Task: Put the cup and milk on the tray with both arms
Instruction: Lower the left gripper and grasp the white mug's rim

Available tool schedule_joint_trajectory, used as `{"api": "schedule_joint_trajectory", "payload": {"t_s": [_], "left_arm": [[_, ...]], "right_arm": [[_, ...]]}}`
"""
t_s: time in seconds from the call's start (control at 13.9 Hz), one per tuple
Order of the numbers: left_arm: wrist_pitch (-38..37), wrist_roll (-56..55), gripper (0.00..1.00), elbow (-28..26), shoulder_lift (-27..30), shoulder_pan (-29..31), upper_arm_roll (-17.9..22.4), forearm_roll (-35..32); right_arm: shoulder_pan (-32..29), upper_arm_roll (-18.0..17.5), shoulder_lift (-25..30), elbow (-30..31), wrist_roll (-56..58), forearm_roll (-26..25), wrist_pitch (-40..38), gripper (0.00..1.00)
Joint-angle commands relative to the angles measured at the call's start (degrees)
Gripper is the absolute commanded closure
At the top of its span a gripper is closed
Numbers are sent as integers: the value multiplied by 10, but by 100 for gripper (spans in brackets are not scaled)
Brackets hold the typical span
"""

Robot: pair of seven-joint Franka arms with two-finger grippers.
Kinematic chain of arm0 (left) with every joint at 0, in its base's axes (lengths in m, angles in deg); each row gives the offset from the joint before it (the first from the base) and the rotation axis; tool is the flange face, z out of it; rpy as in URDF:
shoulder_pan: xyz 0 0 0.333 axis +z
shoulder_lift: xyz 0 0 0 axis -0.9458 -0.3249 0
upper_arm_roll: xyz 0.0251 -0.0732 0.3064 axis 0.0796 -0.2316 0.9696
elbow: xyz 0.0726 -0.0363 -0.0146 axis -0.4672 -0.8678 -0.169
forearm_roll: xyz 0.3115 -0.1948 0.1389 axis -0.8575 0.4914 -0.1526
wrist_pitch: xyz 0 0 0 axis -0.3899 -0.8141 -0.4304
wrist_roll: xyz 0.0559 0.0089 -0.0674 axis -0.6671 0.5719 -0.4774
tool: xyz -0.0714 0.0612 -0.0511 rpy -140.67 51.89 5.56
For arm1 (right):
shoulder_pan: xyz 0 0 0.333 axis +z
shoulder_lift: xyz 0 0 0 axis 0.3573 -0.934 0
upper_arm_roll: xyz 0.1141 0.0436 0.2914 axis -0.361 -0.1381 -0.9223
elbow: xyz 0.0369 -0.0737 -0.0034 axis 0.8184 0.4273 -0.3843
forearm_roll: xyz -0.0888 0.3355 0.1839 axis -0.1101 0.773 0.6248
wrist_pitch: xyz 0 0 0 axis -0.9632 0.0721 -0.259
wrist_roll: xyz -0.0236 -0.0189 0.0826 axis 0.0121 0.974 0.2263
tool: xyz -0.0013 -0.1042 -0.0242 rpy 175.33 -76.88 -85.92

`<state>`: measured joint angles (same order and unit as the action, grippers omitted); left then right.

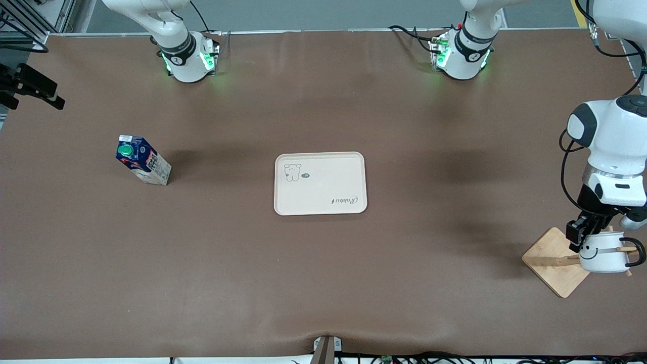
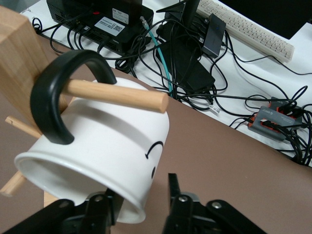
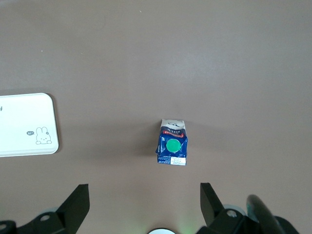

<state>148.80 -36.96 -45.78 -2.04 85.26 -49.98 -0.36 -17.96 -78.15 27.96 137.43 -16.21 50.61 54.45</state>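
Observation:
The cup (image 1: 604, 253) (image 2: 107, 146), white with a black smiley face, hangs by its black handle on a wooden peg (image 2: 122, 95) of a bamboo stand at the left arm's end of the table. My left gripper (image 1: 586, 236) (image 2: 141, 187) straddles the cup's rim: one finger sits inside the mouth, and the other finger (image 2: 173, 187) stands outside with a gap to the wall. The milk (image 1: 143, 160) (image 3: 172, 142) stands upright toward the right arm's end. High over the table by the milk, my right gripper (image 3: 144, 190) is open and empty. The tray (image 1: 320, 183) (image 3: 24, 124) lies bare at the table's middle.
The bamboo stand's square base (image 1: 551, 263) sits near the table's edge under the cup. In the left wrist view, cables and electronics (image 2: 195, 53) lie off the table's edge. My black right gripper (image 1: 30, 86) juts in at the right arm's end.

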Motion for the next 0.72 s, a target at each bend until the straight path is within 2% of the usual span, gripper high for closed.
{"api": "schedule_joint_trajectory", "payload": {"t_s": [0.0,0.36,0.65], "left_arm": [[7,-6,68,17,-10,3,-3,-17],[7,-6,80,17,-11,-1,-3,-19],[5,-6,98,17,-11,-3,-3,-20]], "right_arm": [[-7,-5,-8,-15,-7,1,-5,0],[-12,-5,-11,-15,-7,2,-6,0],[-12,-5,-11,-15,-8,2,-6,0]]}}
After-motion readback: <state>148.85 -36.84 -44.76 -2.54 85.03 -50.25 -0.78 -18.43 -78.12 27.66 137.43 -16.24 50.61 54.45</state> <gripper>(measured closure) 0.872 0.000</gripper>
